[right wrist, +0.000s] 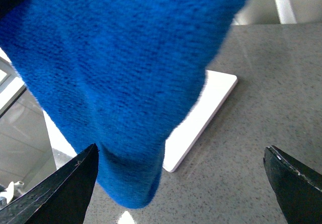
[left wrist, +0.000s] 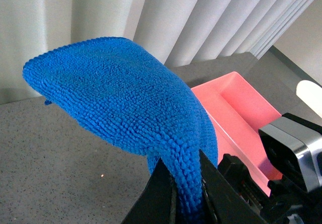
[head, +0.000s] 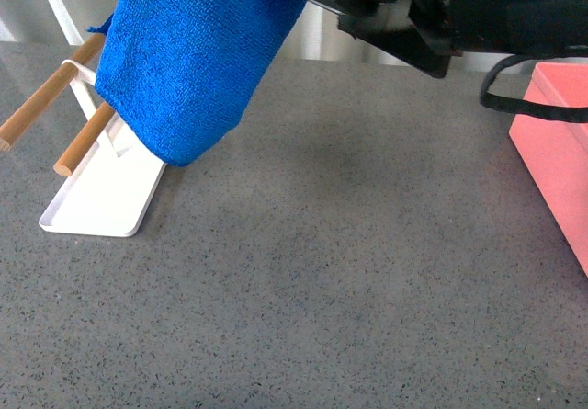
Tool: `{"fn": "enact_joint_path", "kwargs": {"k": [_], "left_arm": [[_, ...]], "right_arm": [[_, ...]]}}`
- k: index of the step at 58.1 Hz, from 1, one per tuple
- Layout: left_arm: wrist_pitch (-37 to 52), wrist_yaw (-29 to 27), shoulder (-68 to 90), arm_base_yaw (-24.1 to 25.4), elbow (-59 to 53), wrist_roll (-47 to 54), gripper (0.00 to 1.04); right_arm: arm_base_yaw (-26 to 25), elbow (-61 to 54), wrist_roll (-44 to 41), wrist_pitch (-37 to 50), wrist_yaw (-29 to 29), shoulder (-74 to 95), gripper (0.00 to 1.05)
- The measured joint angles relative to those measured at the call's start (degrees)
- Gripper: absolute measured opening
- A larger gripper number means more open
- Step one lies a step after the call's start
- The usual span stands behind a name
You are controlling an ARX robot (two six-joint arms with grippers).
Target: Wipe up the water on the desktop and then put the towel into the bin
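Observation:
The blue towel [head: 193,60] hangs in the air above the far left of the dark speckled desktop [head: 322,271], its lower end over the white tray. My left gripper [left wrist: 188,194] is shut on a fold of the towel [left wrist: 115,98]; it is out of the front view. My right arm [head: 441,14] reaches in from the upper right towards the towel. My right gripper [right wrist: 181,151] is open wide, with the towel [right wrist: 115,83] just ahead of it and nothing between its fingers. The salmon-pink bin [head: 560,152] stands at the right edge and also shows in the left wrist view [left wrist: 236,108].
A flat white tray [head: 101,198] with two wooden rods [head: 46,106] stands at the far left, partly behind the towel; it also shows in the right wrist view [right wrist: 201,118]. Pale curtains [left wrist: 151,17] hang behind the desk. A black cable [head: 514,106] loops beside the bin.

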Motion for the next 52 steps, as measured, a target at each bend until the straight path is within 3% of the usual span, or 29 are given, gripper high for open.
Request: {"fn": "enact_joint_path", "kwargs": {"k": [23,36,47,52], "left_arm": [[0.0,0.0,0.0,0.0,0.0,0.0,0.04],[0.0,0.0,0.0,0.0,0.0,0.0,0.04],[0.0,0.0,0.0,0.0,0.0,0.0,0.04],[0.0,0.0,0.0,0.0,0.0,-0.1,0.14]], "right_arm": [[4.2,5.2,0.0,2.3,1.9,5.0,0.97],[4.3,6.7,1.7,6.1,4.4,6.4,0.55],[4.3,6.4,3.6,7.7,6.5,6.4,0.31],[4.3,6.1,4.2,8.0,7.4,6.3,0.19]]}}
